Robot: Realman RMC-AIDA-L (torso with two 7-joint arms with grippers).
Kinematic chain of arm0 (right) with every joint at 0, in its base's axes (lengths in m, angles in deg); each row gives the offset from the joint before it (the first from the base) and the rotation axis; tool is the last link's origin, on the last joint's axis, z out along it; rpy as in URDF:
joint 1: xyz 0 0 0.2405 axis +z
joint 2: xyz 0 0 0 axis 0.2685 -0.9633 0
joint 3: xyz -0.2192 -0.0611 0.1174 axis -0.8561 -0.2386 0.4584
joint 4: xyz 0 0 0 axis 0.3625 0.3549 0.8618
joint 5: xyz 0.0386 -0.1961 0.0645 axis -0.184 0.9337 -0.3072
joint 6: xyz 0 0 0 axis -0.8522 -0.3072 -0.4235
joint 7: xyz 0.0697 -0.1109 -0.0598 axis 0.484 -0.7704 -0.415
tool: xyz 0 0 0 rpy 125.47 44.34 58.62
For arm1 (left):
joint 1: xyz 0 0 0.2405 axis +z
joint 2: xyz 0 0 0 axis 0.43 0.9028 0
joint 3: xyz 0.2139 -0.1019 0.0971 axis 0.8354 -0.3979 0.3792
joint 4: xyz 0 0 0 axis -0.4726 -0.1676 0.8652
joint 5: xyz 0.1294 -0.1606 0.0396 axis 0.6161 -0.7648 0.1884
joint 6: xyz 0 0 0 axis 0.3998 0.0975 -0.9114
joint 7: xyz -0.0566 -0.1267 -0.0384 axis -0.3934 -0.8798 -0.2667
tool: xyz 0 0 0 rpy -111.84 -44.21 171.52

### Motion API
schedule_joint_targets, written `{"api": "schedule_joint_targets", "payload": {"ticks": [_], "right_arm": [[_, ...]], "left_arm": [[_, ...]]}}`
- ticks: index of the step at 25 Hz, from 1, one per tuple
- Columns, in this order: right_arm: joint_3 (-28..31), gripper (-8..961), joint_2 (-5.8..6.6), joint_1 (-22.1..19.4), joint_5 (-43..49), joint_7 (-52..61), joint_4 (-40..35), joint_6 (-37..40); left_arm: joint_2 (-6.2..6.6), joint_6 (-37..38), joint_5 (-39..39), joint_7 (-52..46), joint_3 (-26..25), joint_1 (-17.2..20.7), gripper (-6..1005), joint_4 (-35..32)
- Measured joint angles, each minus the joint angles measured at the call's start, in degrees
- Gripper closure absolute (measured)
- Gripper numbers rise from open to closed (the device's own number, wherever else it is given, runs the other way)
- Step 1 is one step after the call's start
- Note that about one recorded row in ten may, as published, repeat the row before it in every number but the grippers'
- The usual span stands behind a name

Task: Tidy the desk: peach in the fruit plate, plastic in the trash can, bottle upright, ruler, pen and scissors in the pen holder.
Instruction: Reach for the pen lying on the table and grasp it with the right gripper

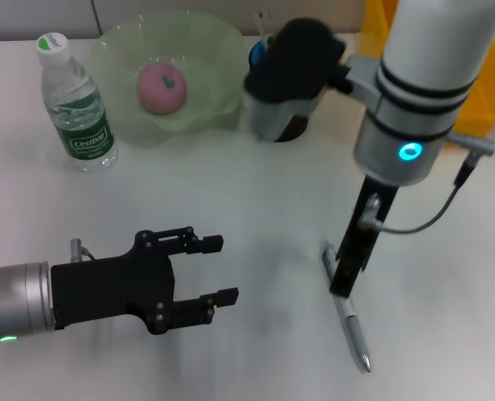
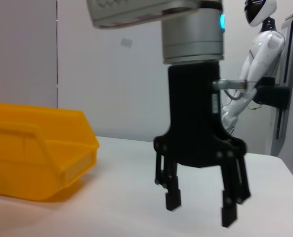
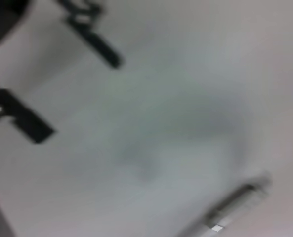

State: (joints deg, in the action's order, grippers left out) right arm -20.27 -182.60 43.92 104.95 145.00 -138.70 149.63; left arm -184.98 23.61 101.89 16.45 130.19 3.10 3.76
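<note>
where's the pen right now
In the head view the pen lies flat on the white desk at the near right, directly below the right gripper, with the left gripper open off to its left.

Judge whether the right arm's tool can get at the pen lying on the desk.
Probably yes: the right tool hangs open directly over the pen, which lies alone on bare desk. The left tool sits apart.
</note>
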Motion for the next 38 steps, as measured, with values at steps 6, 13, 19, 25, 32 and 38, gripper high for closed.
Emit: {"api": "schedule_joint_targets", "payload": {"ticks": [6,13,19,25,32,38], "right_arm": [[-4.9,189,0.00,-1.9,-1.6,-0.1,-0.9,-2.7],[-6.2,190,0.00,-1.9,-1.7,0.0,-0.8,-4.0],[-6.4,190,0.00,-1.9,-1.7,0.0,-0.6,-4.4],[-8.4,189,0.00,-2.1,-1.8,0.1,1.0,-6.2],[-10.3,189,0.01,-2.8,-2.0,-0.1,1.9,-9.0],[-12.3,188,0.00,-2.8,-3.4,-0.3,3.2,-10.8]], "left_arm": [[-0.04,-0.4,0.0,0.0,-0.2,0.2,323,0.0],[-0.07,-0.4,0.1,0.0,-0.6,0.4,323,0.0],[-0.07,-0.4,0.1,0.0,-0.6,0.2,323,0.0],[-0.21,-0.5,0.0,0.0,-0.6,0.0,323,0.0],[-0.44,-0.8,0.0,0.0,-0.8,0.0,323,0.1],[-0.55,-1.0,0.0,0.0,-0.8,-0.2,323,0.1]]}}
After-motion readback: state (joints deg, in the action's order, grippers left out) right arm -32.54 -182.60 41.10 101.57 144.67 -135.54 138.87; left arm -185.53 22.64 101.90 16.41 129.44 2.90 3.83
